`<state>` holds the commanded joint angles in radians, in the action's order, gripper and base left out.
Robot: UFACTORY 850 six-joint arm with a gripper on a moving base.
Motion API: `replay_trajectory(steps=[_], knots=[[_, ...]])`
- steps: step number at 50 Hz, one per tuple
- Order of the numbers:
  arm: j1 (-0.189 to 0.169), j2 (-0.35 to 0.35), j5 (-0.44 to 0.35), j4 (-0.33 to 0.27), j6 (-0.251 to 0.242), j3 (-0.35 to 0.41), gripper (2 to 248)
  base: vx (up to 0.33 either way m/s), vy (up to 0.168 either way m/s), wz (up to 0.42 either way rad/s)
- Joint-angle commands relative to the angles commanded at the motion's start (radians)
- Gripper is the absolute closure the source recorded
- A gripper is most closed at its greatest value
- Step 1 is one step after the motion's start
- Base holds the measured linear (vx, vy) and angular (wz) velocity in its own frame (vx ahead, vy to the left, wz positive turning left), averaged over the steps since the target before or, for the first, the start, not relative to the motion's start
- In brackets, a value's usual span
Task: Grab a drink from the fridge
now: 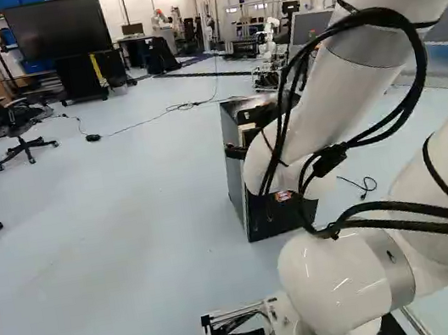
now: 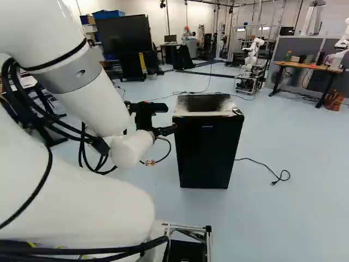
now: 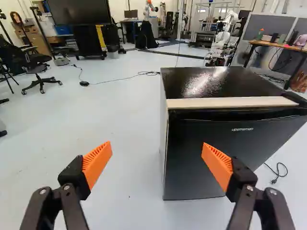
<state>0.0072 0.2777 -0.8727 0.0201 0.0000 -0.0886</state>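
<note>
Gripper (image 3: 156,145), spread wide, empty; fridge (image 3: 249,143), closed, at its one o'clock; opening and drink retrieval apparently outstanding.

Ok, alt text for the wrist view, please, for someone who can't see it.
Open gripper with orange pads before a closed black mini fridge on a pale floor; behind, an office chair and large dark screen.

The fridge (image 2: 210,153) is a squat box with a black front, grey side and dark, glossy top catching the light. A pale strip (image 3: 230,102) runs along the top's front edge, and the door (image 3: 225,158) looks closed, small light lettering high on it. It stands upright on the floor (image 2: 283,218), front toward the base.
</note>
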Motion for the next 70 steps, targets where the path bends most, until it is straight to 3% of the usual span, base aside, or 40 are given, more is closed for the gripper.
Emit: replay_trajectory(steps=[18, 46, 70], knots=[[0.061, -0.036, -0.021, 0.094, 0.0, -0.031, 3, 0.0, 0.0, 0.0], [0.177, -0.051, -0.14, 0.276, 0.0, -0.043, 3, 0.0, 0.0, 0.0], [0.265, -0.187, -0.229, 0.439, 0.0, -0.107, 3, 0.0, 0.0, 0.0]])
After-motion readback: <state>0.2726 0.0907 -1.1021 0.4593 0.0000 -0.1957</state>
